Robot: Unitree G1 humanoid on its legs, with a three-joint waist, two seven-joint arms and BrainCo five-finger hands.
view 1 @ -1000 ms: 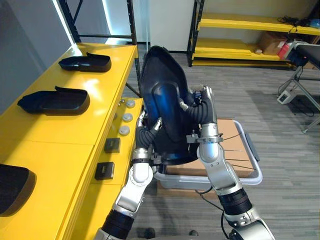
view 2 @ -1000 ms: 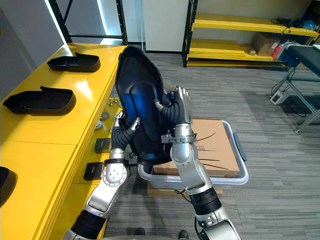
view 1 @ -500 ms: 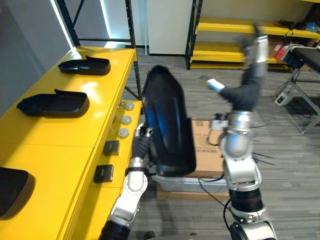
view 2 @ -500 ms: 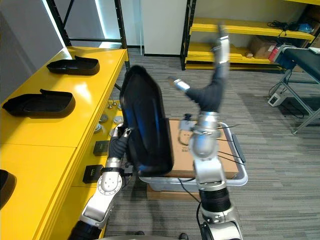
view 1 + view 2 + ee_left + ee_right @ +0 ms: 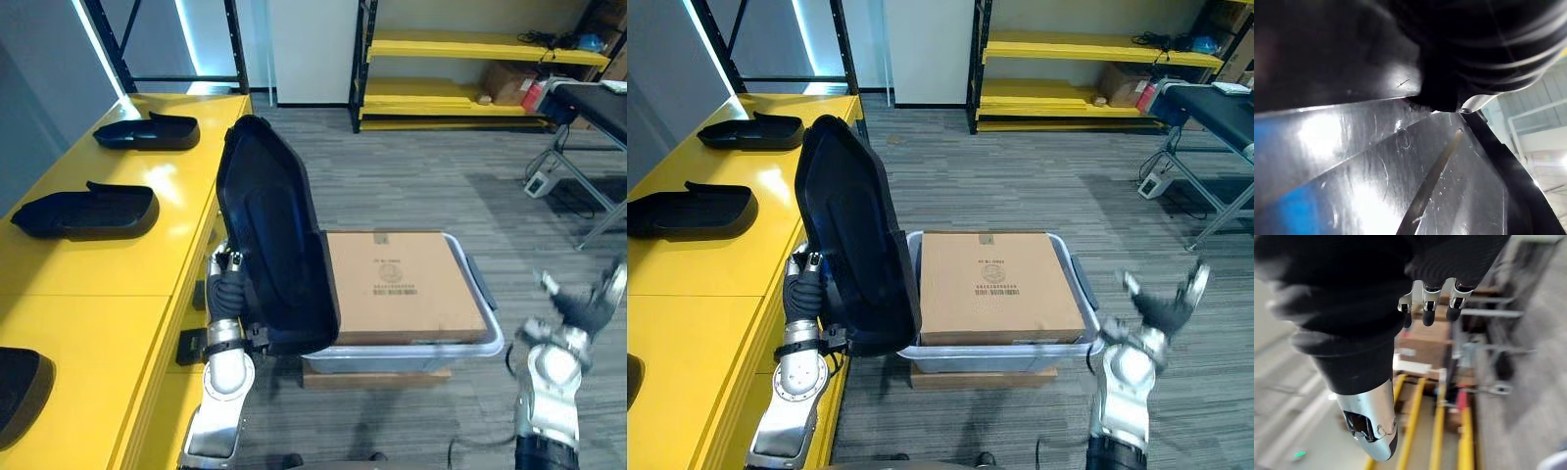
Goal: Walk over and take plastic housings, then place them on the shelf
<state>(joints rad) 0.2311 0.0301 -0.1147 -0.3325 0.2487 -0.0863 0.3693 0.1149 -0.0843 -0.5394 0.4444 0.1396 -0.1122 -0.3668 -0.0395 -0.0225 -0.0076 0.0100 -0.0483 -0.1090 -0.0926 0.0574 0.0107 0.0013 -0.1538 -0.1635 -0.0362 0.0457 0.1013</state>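
A large black plastic housing (image 5: 269, 245) stands upright on edge, beside the front edge of the yellow shelf (image 5: 118, 284). My left hand (image 5: 227, 289) grips its lower left side from behind, and the left wrist view shows the housing's glossy black surface (image 5: 1376, 161) from very close. My right hand (image 5: 1164, 305) hangs low at the right, away from the housing, fingers spread and holding nothing. The right wrist view shows its fingers (image 5: 1430, 303) relaxed. Three more black housings (image 5: 147, 130) (image 5: 83, 209) (image 5: 20, 382) lie on the shelf top.
A grey tote (image 5: 470, 343) holding a closed cardboard box (image 5: 402, 284) stands on the floor just right of the held housing. Yellow racks (image 5: 460, 49) line the back wall. A dark bench with metal legs (image 5: 588, 108) stands at the far right.
My right hand let go of the housing, swung up, then dropped low to the right. The housing now rests in my left hand alone. The camera shifted.
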